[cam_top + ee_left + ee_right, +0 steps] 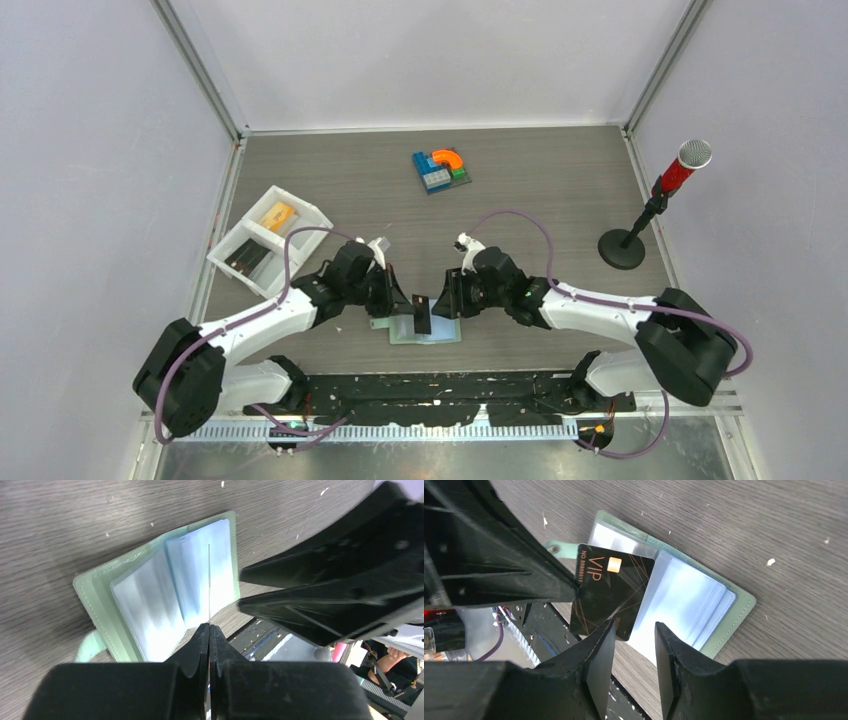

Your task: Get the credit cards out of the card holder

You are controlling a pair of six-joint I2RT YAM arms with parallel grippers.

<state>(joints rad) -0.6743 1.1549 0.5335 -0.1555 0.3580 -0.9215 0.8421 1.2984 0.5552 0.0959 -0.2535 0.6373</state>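
Observation:
The sage-green card holder lies open on the table between the arms, its light blue sleeve pages facing up. My left gripper is shut on a black VIP credit card and holds it on edge just over the open holder. The left wrist view shows that card edge-on as a thin line rising from the closed fingertips of the left gripper. My right gripper is open and empty, close over the holder's near edge, beside the card.
A white two-compartment tray at the left holds an orange card and a dark card. A blue-orange-green block cluster sits at the back. A microphone on a stand is at the right.

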